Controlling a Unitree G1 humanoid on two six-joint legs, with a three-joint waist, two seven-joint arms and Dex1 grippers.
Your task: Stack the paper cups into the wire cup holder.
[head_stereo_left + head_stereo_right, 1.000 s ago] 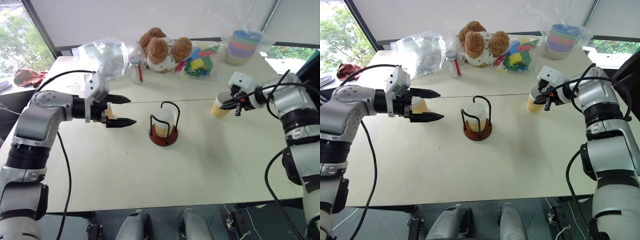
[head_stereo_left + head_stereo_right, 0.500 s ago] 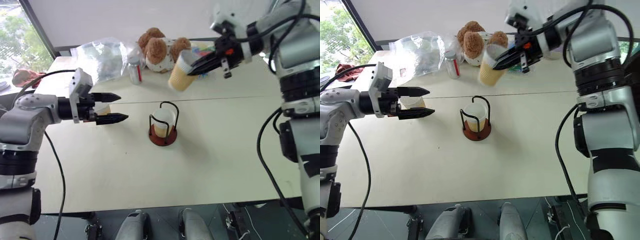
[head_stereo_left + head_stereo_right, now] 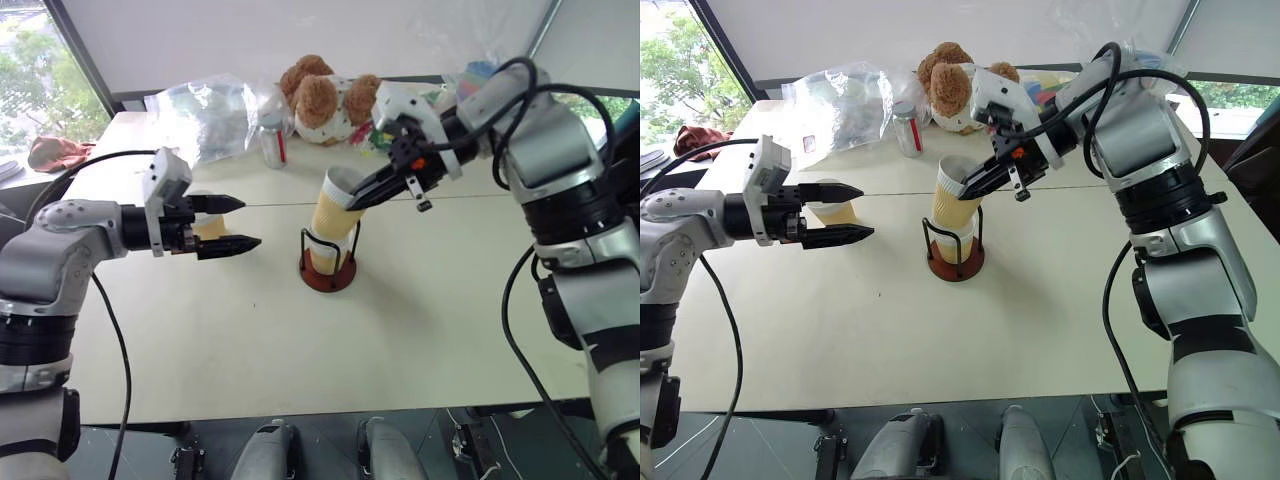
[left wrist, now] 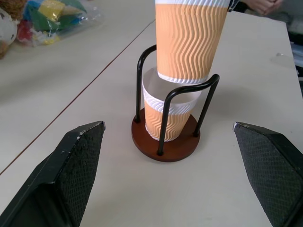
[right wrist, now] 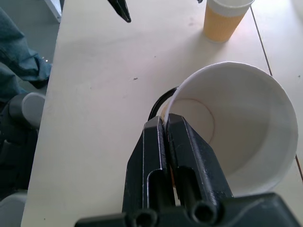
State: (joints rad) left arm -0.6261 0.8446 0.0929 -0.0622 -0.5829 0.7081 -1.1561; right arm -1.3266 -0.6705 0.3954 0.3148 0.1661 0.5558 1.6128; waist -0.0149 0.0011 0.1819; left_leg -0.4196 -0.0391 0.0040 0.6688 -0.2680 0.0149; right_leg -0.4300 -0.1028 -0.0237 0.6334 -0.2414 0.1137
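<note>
Left eye view: right gripper (image 5: 165, 124) pinches rim of orange ribbed paper cup (image 3: 333, 203), tilted, base entering black wire holder w/ brown disc (image 3: 328, 275) holding 1 cup. Left gripper (image 3: 237, 222) fingers apart, empty.

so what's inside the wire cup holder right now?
One paper cup sits in the wire cup holder. The right claw holds a second cup whose bottom enters it, hiding the lower cup's inside.
</note>
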